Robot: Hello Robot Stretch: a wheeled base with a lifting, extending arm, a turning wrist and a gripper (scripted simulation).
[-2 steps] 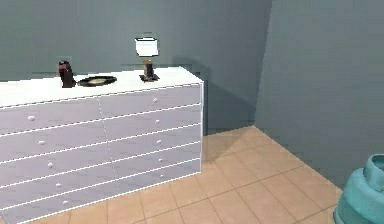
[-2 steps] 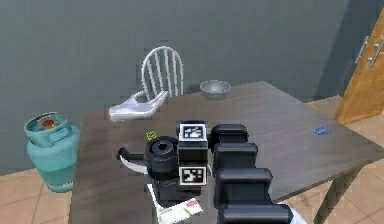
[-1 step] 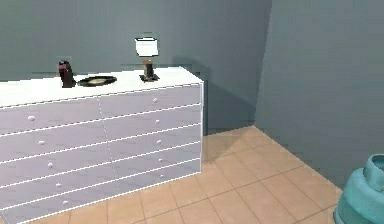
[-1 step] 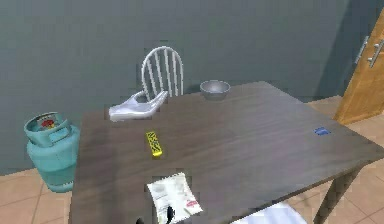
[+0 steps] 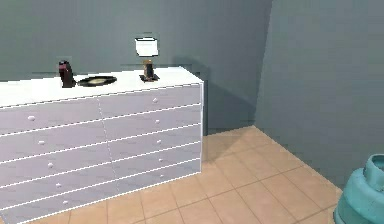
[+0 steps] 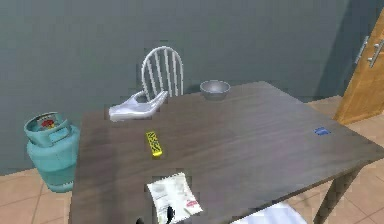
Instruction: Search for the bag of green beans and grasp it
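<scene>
Counter: dark wood, across most of the arm side view; one leg shows at the lower right.
Bag: a whitish, crinkled packet lying flat on the counter, close to its near edge and left of the middle. What is inside cannot be told.
Claw: a small dark shape with thin fingers at the bag's near edge, low in the arm side view. Whether the fingers are apart, together or clamped on the bag cannot be told. Whether it holds anything cannot be told either, as the bag lies on the counter right at it.
Yellow bar: small and flat on the counter, farther out than the bag and apart from it.
Pale lump: whitish-grey, at the counter's far left corner, in front of the chair.
Bowl: grey, near the counter's far edge, just right of the chair.
Blue bit: tiny, on the counter's right part, well apart from the bag.
Chair: white with a rounded spindle back, behind the counter by the wall.
Cylinder: teal, on the floor left of the counter; a teal cylinder also sits in the forward view's bottom right corner.
Door: wooden with a metal handle, at the arm side view's right edge.
Dresser: white, with rows of knobbed drawers, against a blue-grey wall on the forward view's left.
Dresser top: a dark bottle, a flat black dish and a small lamp with a white shade.
Floor: tan tiles.
</scene>
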